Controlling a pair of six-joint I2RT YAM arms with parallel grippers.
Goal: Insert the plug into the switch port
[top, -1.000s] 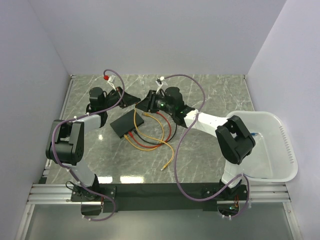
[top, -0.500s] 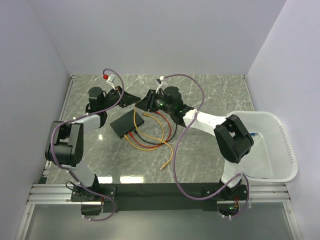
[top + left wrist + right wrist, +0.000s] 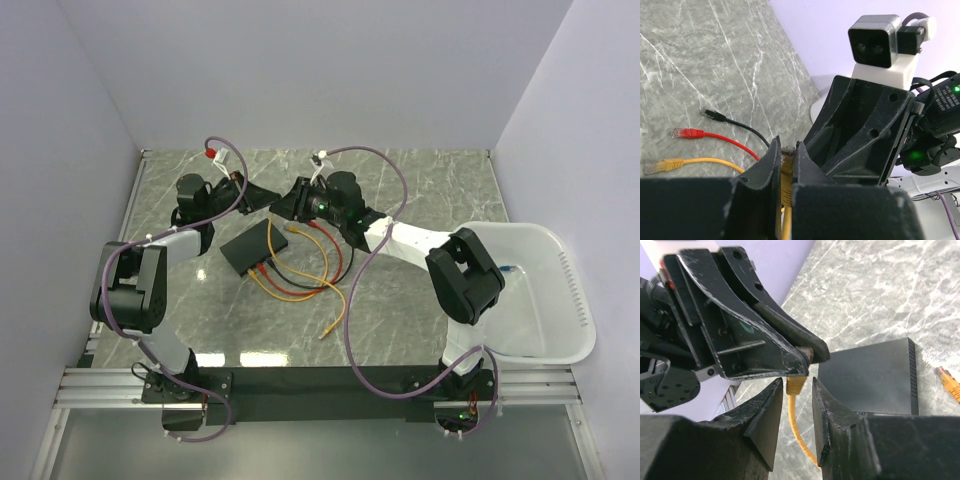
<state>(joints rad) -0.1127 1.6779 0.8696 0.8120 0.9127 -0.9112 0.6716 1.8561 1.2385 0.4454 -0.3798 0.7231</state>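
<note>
While my left pincer (image 3: 786, 150) pinches the yellow cable plug (image 3: 786, 162) and my right pincer (image 3: 797, 381) straddles it, grip uncertain, the flat matte-black switch box (image 3: 867, 377) lies nearby on the marble table (image 3: 880, 285). Of the wrist views, the right alone shows it; the left shows a loose red plug (image 3: 682, 133).

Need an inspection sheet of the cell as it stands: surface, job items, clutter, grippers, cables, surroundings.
Surface: grey marbled table.
Job's things: black switch lies flat; yellow plug is held, not in a port.
Clutter: white tub at the table's right edge.
Grippers: left gripper shut on the yellow plug; right gripper open, fingers either side of the yellow cable.
Cables: black end, red end, yellow end lie loose.
Surroundings: plain lilac walls.
</note>
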